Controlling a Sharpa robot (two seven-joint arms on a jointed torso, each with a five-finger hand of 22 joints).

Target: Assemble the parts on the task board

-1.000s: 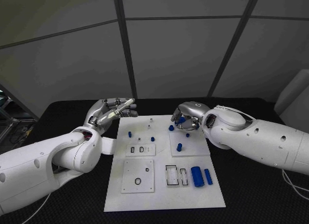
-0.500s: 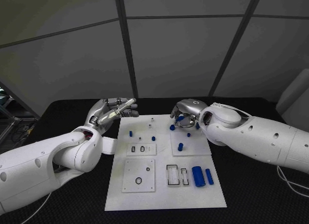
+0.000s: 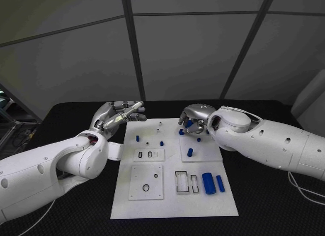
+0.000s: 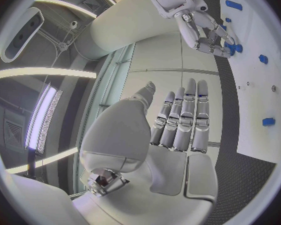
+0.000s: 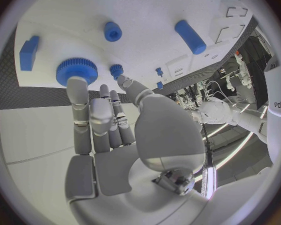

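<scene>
Flat white rectangular task board [image 3: 173,206] lies mid-table before me. Small blue plastic parts on it: toothed gear [image 5: 77,70] lying flat at far end, two cylinders [image 3: 213,183] lying side by side near right edge, short pegs [image 3: 190,152] standing mid-board.

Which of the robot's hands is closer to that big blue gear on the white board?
The right hand: its fingertips are at the blue gear. The left hand is raised off the far left corner of the task board, holding nothing.

Your left hand [image 3: 119,114] is raised with its fingers [image 4: 185,116] straight and together, thumb apart, holding nothing. Your right hand [image 3: 193,120] reaches forward and down, its fingers [image 5: 90,117] extended side by side, nothing gripped.
</scene>
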